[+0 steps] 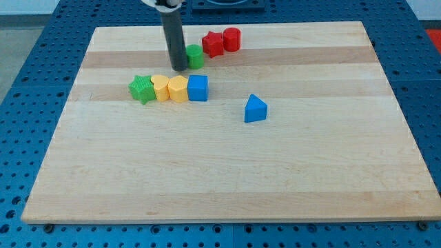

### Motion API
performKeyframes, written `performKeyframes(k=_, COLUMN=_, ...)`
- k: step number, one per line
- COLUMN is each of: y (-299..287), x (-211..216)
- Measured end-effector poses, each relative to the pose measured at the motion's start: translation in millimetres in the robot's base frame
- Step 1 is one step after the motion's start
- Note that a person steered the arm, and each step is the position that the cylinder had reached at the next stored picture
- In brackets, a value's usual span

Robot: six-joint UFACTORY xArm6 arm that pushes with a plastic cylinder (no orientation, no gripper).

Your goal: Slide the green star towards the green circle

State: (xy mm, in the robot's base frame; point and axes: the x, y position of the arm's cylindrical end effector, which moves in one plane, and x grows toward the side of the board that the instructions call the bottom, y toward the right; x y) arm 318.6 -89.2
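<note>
The green star [142, 89] lies at the left end of a row of touching blocks on the wooden board [227, 172]. The green circle [195, 56] sits higher up the view, to the star's upper right, partly hidden by my rod. My tip [178, 69] rests on the board right against the green circle's left side, above the row and up and to the right of the green star.
In the row to the right of the star sit a yellow heart [160, 88], a yellow hexagon [178, 89] and a blue cube [198, 87]. A red star [213, 43] and a red cylinder [231, 38] lie right of the green circle. A blue triangle [255, 109] lies mid-board.
</note>
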Motion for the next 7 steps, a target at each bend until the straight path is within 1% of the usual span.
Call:
performKeyframes(k=1, y=16.5, x=-20.7)
performKeyframes(k=2, y=19.2, x=-32.6)
performKeyframes(k=3, y=16.1, x=-22.2)
performKeyframes(k=4, y=-21.3, x=-0.8)
performKeyframes(k=6, y=-98.3, x=5.8)
performKeyframes(k=7, y=-117.8, x=32.0)
